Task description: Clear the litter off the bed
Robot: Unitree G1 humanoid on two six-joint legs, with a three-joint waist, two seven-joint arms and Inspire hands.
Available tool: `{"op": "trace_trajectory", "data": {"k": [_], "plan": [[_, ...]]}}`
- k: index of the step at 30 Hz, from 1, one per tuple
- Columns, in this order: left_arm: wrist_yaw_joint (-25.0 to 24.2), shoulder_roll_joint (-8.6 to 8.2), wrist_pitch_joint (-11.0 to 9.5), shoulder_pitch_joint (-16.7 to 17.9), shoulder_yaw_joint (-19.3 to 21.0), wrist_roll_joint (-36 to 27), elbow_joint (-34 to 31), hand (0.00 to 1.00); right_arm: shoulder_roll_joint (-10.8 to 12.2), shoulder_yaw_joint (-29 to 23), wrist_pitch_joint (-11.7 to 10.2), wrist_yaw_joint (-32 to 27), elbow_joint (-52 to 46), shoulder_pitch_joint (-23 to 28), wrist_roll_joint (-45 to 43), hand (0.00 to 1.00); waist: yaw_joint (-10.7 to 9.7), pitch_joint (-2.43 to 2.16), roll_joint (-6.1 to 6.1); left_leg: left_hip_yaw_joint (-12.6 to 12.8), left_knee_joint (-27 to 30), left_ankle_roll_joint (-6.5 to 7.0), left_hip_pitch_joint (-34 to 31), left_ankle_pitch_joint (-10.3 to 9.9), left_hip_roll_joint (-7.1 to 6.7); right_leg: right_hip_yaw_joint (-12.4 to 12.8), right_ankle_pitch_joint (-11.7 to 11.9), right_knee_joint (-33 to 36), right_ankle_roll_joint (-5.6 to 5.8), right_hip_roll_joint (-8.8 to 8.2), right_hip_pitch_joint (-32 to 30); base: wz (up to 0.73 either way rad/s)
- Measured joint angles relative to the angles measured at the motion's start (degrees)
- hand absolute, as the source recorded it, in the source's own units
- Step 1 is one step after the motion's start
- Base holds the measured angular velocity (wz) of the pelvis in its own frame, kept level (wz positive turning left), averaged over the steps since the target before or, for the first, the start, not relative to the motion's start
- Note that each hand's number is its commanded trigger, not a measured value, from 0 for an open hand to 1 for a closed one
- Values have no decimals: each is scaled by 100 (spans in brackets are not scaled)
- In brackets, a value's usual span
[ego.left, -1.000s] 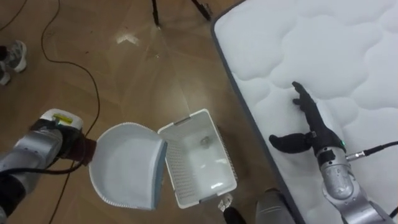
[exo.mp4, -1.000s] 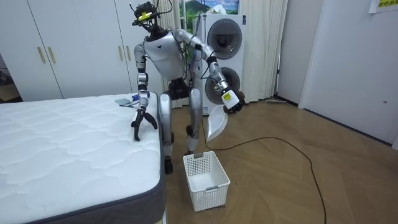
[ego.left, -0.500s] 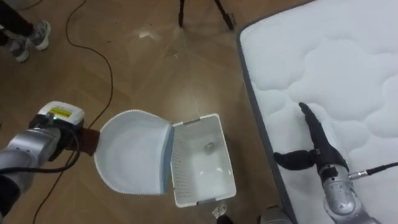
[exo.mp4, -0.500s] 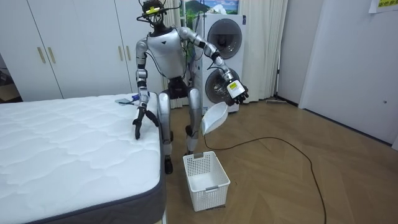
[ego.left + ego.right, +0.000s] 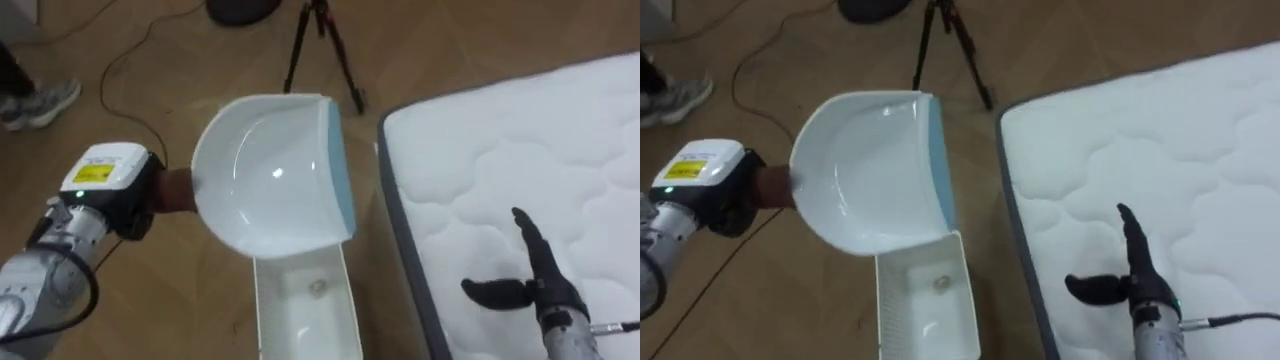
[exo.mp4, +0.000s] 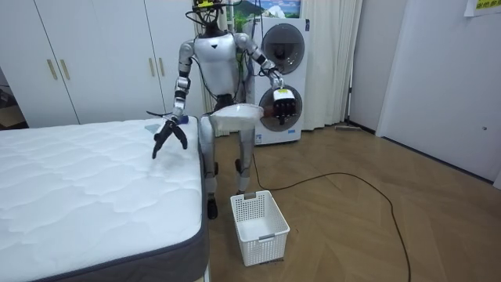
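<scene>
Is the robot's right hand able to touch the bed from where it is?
Probably yes. The right hand hangs open above the mattress, near its edge, and nothing lies between them.

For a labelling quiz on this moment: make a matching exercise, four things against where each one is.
1 dustpan
2 basket
3 right hand
4 tripod

A on the floor beside the mattress, below the dustpan
B fingers straight, above the mattress
C on the floor, past the mattress corner
D held up by the left hand

Pairs: 1-D, 2-A, 3-B, 4-C
</scene>
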Motion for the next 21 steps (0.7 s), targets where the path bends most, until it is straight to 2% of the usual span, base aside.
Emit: {"op": "trace_trajectory", "data": {"k": [1,2,4,5,6,7,8,9,10,11,12,13,14,15,16,17,18,19,20,21], "plan": [[1,-66,-1,5,16,0,-25,100,43,-74,1,0,-18,43,1,0,-22,-1,-30,43,-40,2,64,-1,-1,23,1,4,1,3,24,-50],[8,-187,-26,75,83,-1,-121,100,139,-183,32,-4,-110,164,1,0,-57,-26,-114,200,-102,9,173,-8,-22,63,12,26,1,22,28,-68],[21,-218,-121,253,223,-142,-339,100,190,-192,85,16,-407,359,-6,0,-70,-34,-216,427,-100,-1,247,-54,31,261,103,-17,-9,133,22,-88],[69,-233,-154,396,298,-336,-427,100,203,-221,95,76,-513,438,-29,0,-66,-42,-257,713,-125,-8,339,-67,101,327,247,-122,-11,211,27,-138],[156,-289,-161,644,489,-396,-607,100,264,-265,144,107,-569,426,-89,0,21,-56,-295,1048,-184,-8,437,-67,185,156,464,-353,-84,258,39,-165],[189,-342,-163,724,580,-412,-668,100,291,-286,169,110,-612,425,-91,0,79,-58,-299,1206,-193,-5,468,-65,237,-94,628,-527,-145,258,64,-190],[261,-443,-170,797,708,-455,-707,100,319,-293,203,121,-669,397,-91,0,161,-64,-283,1592,-212,1,518,-67,409,-816,923,-834,-299,256,200,-167],[273,-531,-158,789,747,-519,-706,100,347,-325,207,120,-674,389,-81,0,204,-47,-264,2146,-318,43,632,-99,496,-1621,650,-390,-430,127,213,-145],[281,-595,-160,788,738,-582,-714,100,344,-342,209,100,-674,407,-53,0,210,-44,-260,2362,-375,44,734,-97,491,-1939,406,-5,-403,9,234,-119],[343,-706,-177,789,709,-744,-735,100,328,-369,218,73,-669,395,-17,0,253,-38,-247,2771,-466,45,898,-97,467,-2335,20,763,-279,-270,283,-102],[404,-810,-178,786,707,-970,-766,100,353,-372,201,25,-670,379,-21,0,250,-44,-248,3139,-480,48,957,-99,453,-2573,-249,1361,-143,-594,406,-98],[448,-859,-177,785,710,-1095,-782,100,367,-368,191,4,-667,371,-14,0,264,-47,-253,3285,-506,49,982,-100,438,-2642,-341,1595,-83,-750,491,-98],[543,-970,-165,784,708,-1340,-859,100,378,-329,182,-61,-661,365,32,0,387,-47,-295,3552,-525,51,1020,-101,387,-2688,-408,1776,-2,-1010,649,-129],[626,-1095,-158,787,712,-1576,-920,100,397,-260,183,-82,-640,356,75,0,541,-31,-394,3846,-451,60,992,-106,383,-2689,-449,1578,60,-1245,793,-150],[656,-1148,-152,796,717,-1728,-918,100,412,-189,183,-76,-636,334,85,0,638,-4,-433,3843,-388,72,983,-113,404,-2687,-490,1363,145,-1246,805,-187],[662,-1266,-131,881,768,-1933,-915,100,397,-11,183,-5,-627,271,64,0,777,19,-458,3236,-334,78,920,-107,436,-2741,-522,990,133,-1119,842,-208],[662,-1367,-110,958,856,-2004,-915,100,403,153,182,48,-631,179,59,0,822,7,-422,2524,-241,6,807,-63,483,-2607,-473,443,84,-920,993,-202],[660,-1374,-103,954,863,-2007,-917,100,410,200,183,70,-653,159,59,0,805,-1,-444,2286,-154,-14,717,-53,507,-2540,-443,158,48,-825,1125,-175],[659,-1386,-113,900,871,-2007,-905,100,404,234,190,125,-711,118,28,0,764,15,-482,2023,-36,-49,571,-54,562,-2450,-397,-248,-13,-703,1198,-112],[652,-1466,-120,875,860,-2004,-899,100,410,224,227,182,-710,106,20,0,541,19,-483,1878,38,-153,531,-1,637,-2338,-245,-375,-66,-584,1178,-89]]}}
